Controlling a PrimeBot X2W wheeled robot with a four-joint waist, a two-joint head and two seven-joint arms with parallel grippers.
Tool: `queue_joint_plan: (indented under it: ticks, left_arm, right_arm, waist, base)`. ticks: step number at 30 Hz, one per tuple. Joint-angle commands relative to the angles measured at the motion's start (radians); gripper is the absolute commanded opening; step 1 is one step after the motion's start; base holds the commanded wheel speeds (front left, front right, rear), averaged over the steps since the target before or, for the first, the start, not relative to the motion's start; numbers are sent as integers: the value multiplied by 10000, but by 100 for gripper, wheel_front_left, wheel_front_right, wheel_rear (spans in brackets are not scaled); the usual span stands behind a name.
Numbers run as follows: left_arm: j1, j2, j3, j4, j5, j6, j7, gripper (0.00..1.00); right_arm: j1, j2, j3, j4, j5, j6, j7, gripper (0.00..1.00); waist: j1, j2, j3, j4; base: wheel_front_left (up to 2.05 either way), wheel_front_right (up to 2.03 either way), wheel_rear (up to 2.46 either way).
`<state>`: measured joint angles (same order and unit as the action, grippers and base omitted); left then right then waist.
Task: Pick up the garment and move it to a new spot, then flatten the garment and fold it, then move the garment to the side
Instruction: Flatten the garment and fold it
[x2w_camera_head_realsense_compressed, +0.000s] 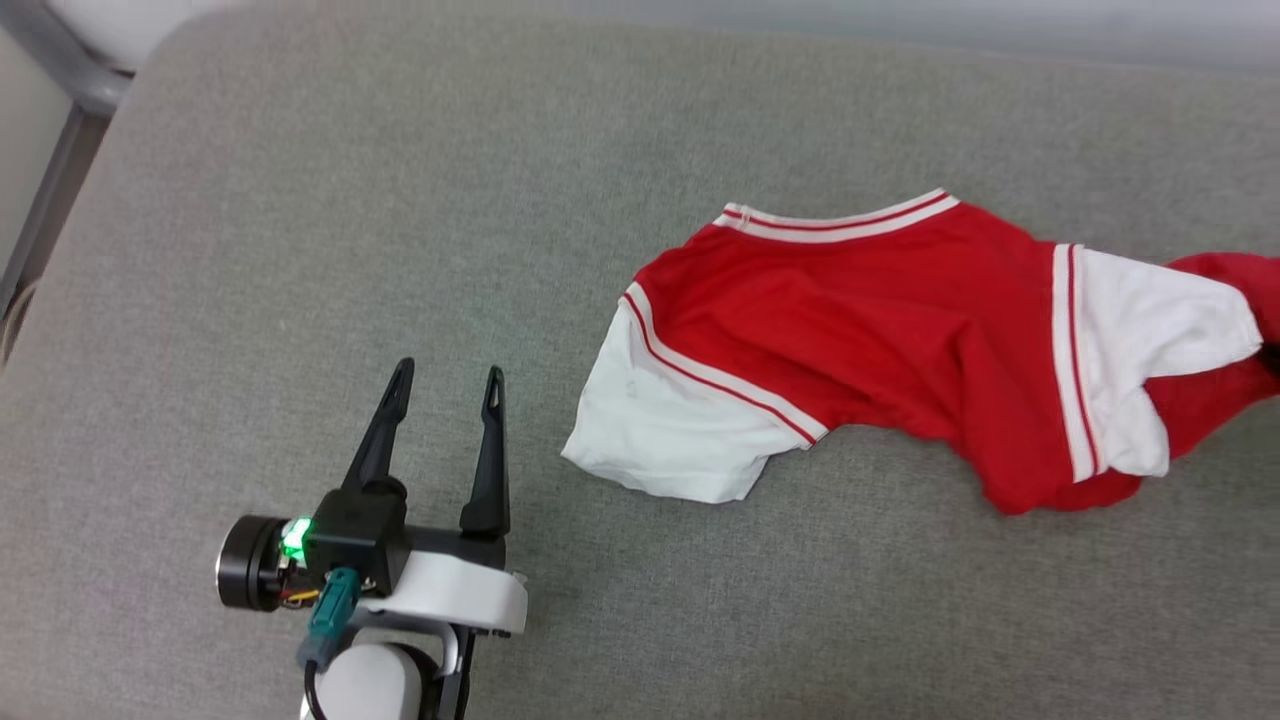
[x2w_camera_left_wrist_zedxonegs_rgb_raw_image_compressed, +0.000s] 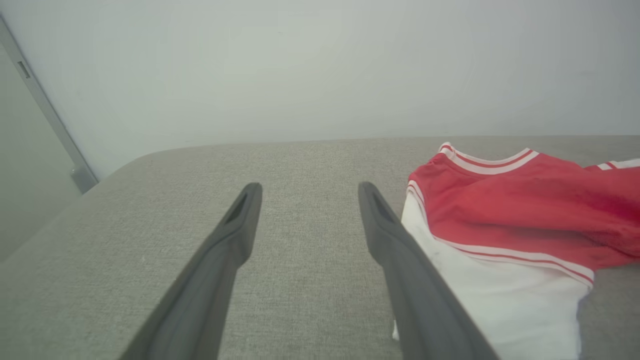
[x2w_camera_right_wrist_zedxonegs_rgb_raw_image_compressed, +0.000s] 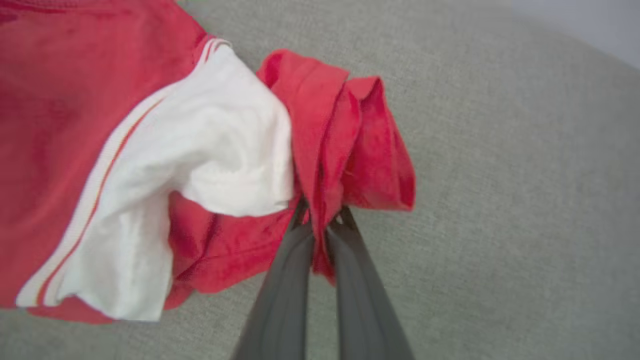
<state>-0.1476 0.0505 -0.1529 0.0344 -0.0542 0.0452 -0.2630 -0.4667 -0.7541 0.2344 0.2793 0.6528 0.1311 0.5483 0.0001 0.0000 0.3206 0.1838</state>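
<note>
Grey fabric surface (x2w_camera_head_realsense_compressed: 300, 250); garment (x2w_camera_head_realsense_compressed: 850, 310) stretched left-right, right claw (x2w_camera_right_wrist_zedxonegs_rgb_raw_image_compressed: 322, 216) pinching its end.

Bare grey fabric worktop (x2w_camera_head_realsense_compressed: 300, 250): left half and the whole near strip are open for passage. The garment (x2w_camera_head_realsense_compressed: 850, 300) sprawls across right-centre and runs off the view's right edge. Its white sleeve (x2w_camera_head_realsense_compressed: 660, 430) lies near the left gripper (x2w_camera_head_realsense_compressed: 448, 372), apart from it. The gap between that gripper's spread fingers is free. The right gripper (x2w_camera_right_wrist_zedxonegs_rgb_raw_image_compressed: 322, 215) is clamped on bunched red cloth, with bare worktop on its far side. A wall (x2w_camera_left_wrist_zedxonegs_rgb_raw_image_compressed: 320, 65) stands behind the far edge, and a grey rail (x2w_camera_head_realsense_compressed: 60, 170) stands off the far-left corner.
</note>
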Motion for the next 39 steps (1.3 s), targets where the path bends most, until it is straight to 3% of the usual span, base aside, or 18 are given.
queue_joint_plan:
  ticks: [1, 4, 8, 16, 22, 26, 27, 28, 29, 34, 39]
  left_arm:
    - [166, -6, 38, 27, 25, 56, -26, 100]
    - [430, -6, 85, 49, 29, 101, -26, 100]
    - [769, -6, 112, 59, -19, 139, -26, 100]
    - [1022, -4, 221, 118, -5, 16, -26, 100]
    - [1083, -5, 217, 90, 63, -39, -26, 100]
    - [1138, -6, 229, 108, 90, -79, -26, 100]
    - [1158, -5, 238, 122, 107, -85, -26, 100]
    - [1186, -5, 261, 134, 137, -78, -26, 100]
    - [1221, -5, 286, 138, 163, -91, -26, 100]
    - [1370, 19, 421, 117, 239, -118, -26, 100]
    - [1418, 16, 456, 45, 270, -119, -26, 100]
  right_arm:
    - [466, -80, -105, -350, 108, -7, -134, 0]
    - [1391, -263, -556, -1366, 285, -9, -187, 0]
    - [3156, 12, -1576, -2683, 352, -9, -100, 0]
    - [6613, 1919, -3825, -4895, 9, -9, 578, 0]
    - [8137, 3266, -4478, -4878, -50, -7, 986, 0]
    - [8278, 3524, -4462, -3991, -272, -7, 796, 0]
    - [8213, 3512, -4459, -3778, -410, -7, 624, 5]
    - [8149, 3502, -4429, -3619, -478, -7, 463, 40]
    - [8047, 3513, -4427, -3582, -515, -7, 232, 100]
    - [7806, 3254, -4594, -4055, -637, -7, -534, 100]
    - [7649, 2933, -5231, -5279, -689, -7, -792, 100]
  waist:
    - [-1, 0, -405, -181]
    - [-1, 0, -800, -341]
    - [-1, 0, -1190, -533]
    - [-1, 0, -1505, -652]
    - [-1, 0, -1557, -653]
    - [-1, 0, -1604, -665]
    - [-1, 0, -1630, -666]
    - [-1, 0, -1664, -675]
    - [-1, 0, -1711, -692]
    - [-1, 0, -1896, -788]
    - [-1, 0, -1962, -838]
  base:
    - [0, 0, 0]
    - [0, 0, 0]
    - [0, 0, 0]
    - [0, 0, 0]
    - [0, 0, 0]
    - [0, 0, 0]
    - [0, 0, 0]
    - [0, 0, 0]
    - [0, 0, 0]
    - [0, 0, 0]
    - [0, 0, 0]
